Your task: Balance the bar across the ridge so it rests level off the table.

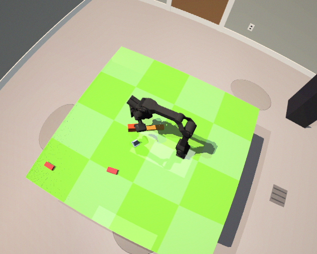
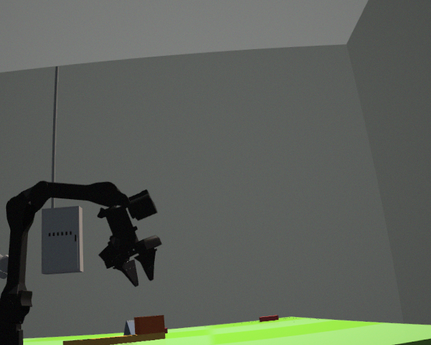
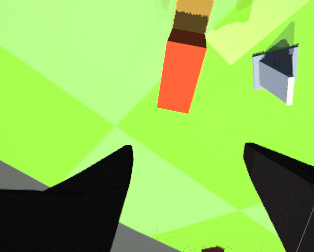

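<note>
The orange bar (image 1: 151, 127) (image 2: 108, 339) (image 3: 194, 7) lies flat on the table, with a taller red-orange block (image 1: 131, 128) (image 2: 149, 324) (image 3: 182, 77) at one end. The arm hides part of it in the top view. The small grey-blue ridge (image 1: 135, 143) (image 2: 131, 327) (image 3: 276, 80) stands on the table beside the block end, apart from the bar. My gripper (image 2: 144, 283) (image 3: 187, 151) is open and empty, well above the table and tilted downward. In the wrist view, the block end is ahead of the fingertips and the ridge is to its right.
One red brick (image 1: 112, 170) lies on the green checkered table (image 1: 200, 190) beyond the ridge. Another red brick (image 1: 49, 165) (image 2: 269, 318) lies near the table's far left corner in the top view. A dark grey strip (image 1: 244, 190) runs along the table's right edge.
</note>
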You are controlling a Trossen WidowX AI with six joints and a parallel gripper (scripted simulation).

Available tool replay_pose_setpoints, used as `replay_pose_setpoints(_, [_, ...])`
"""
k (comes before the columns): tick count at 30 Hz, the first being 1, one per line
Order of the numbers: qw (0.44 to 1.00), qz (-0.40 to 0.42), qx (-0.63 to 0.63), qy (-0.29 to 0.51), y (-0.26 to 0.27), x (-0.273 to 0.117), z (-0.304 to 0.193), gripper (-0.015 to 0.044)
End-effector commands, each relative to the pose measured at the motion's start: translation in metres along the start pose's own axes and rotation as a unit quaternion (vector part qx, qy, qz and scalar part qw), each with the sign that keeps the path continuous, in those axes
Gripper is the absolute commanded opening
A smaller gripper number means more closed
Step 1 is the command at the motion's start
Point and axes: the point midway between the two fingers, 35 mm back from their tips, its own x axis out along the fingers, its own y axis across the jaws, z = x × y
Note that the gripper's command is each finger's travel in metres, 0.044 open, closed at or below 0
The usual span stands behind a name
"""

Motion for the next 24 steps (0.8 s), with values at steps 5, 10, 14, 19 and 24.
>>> replay_pose_setpoints(5, [0.986,-0.040,0.088,-0.137,-0.001,0.001,0.063,0.0315])
replay_pose_setpoints(10, [0.980,-0.049,0.103,-0.162,-0.003,-0.001,0.075,0.0315])
replay_pose_setpoints(14, [0.980,-0.049,0.103,-0.162,-0.003,0.003,0.076,0.0315])
replay_pose_setpoints(19, [0.980,-0.049,0.103,-0.162,-0.004,0.028,0.082,0.0315])
replay_pose_setpoints(24, [0.980,-0.049,0.103,-0.162,-0.009,0.061,0.093,0.0315])
